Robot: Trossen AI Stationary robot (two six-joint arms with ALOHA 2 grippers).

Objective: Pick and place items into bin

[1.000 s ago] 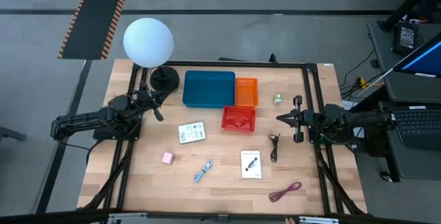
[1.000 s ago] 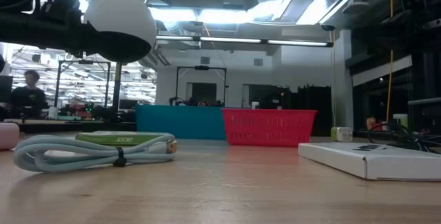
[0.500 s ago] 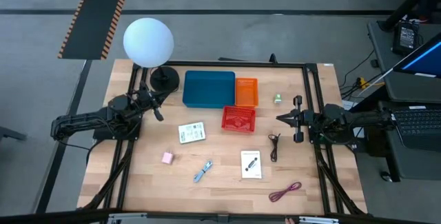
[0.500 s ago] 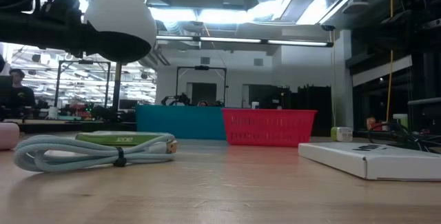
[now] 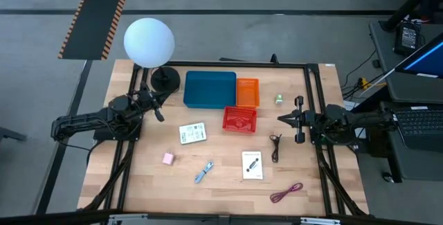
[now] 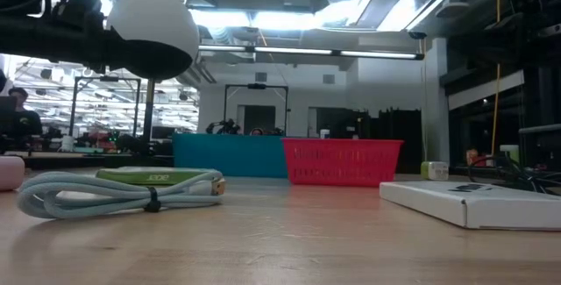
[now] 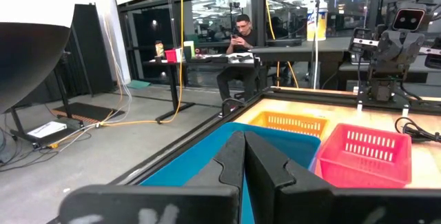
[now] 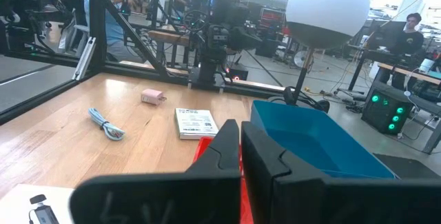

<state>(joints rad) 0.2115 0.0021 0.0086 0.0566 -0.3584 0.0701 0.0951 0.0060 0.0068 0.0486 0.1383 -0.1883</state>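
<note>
The items lie spread on the wooden table: a flat white box [image 5: 193,133], a pink cube [image 5: 167,158], a bundled light-blue cable [image 5: 203,172], a second flat white box [image 5: 252,165], a black cable [image 5: 276,145], a maroon cable [image 5: 286,192] and a tiny green piece [image 5: 279,100]. A blue bin [image 5: 210,89], an orange bin [image 5: 247,92] and a red bin [image 5: 239,119] stand at the far middle. My left gripper [image 5: 160,115] waits shut at the table's left, above the table. My right gripper [image 5: 281,119] waits shut at the right. Both hold nothing.
A white globe lamp [image 5: 149,41] on a black base [image 5: 165,79] stands at the far left corner, close to my left arm. A black frame [image 5: 309,86] runs round the table. People sit at desks [image 7: 238,34] in the room beyond.
</note>
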